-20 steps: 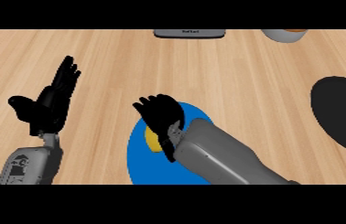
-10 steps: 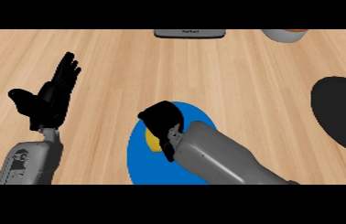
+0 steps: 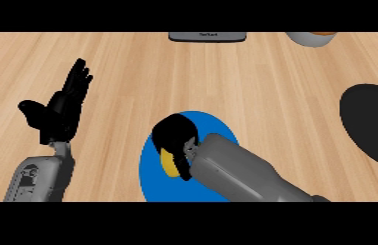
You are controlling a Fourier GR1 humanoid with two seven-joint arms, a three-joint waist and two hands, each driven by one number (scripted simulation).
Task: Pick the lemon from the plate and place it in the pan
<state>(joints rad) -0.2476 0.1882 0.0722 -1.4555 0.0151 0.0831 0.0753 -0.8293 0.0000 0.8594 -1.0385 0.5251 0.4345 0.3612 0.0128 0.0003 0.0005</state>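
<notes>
Lemon (image 3: 170,164) was on the blue plate (image 3: 215,128), low in my head view & a bit left of centre. I saw only a narrow yellow strip of it, the rest was covered by the right hand (image 3: 176,134). That hand was balled up over the fruit, fingers curled down & round it, w/ the yellow showing just below the black fingers on the plate's left half. Couldn't tell whether the lemon was lifted off the plate or resting on it. My right forearm (image 3: 247,174), grey, came in from the lower right & lay across the plate's right side, hiding much of it.

My left hand (image 3: 60,109) showed at the view's left, spread, fingers straight & pointing up, thumb out to the left, well apart from the plate, w/ the grey left forearm (image 3: 40,176) below it.

Pan (image 3: 363,120) was a dark shape cut off by the right edge, well apart from plate & lemon, w/ bare wooden tabletop (image 3: 244,79) btwn them. At the top edge: a dark grey box-like item (image 3: 207,36) near centre, partly out of view, couldn't ID it; a grey bowl (image 3: 314,38) w/ sthg orange inside at top right, also cut off
</notes>
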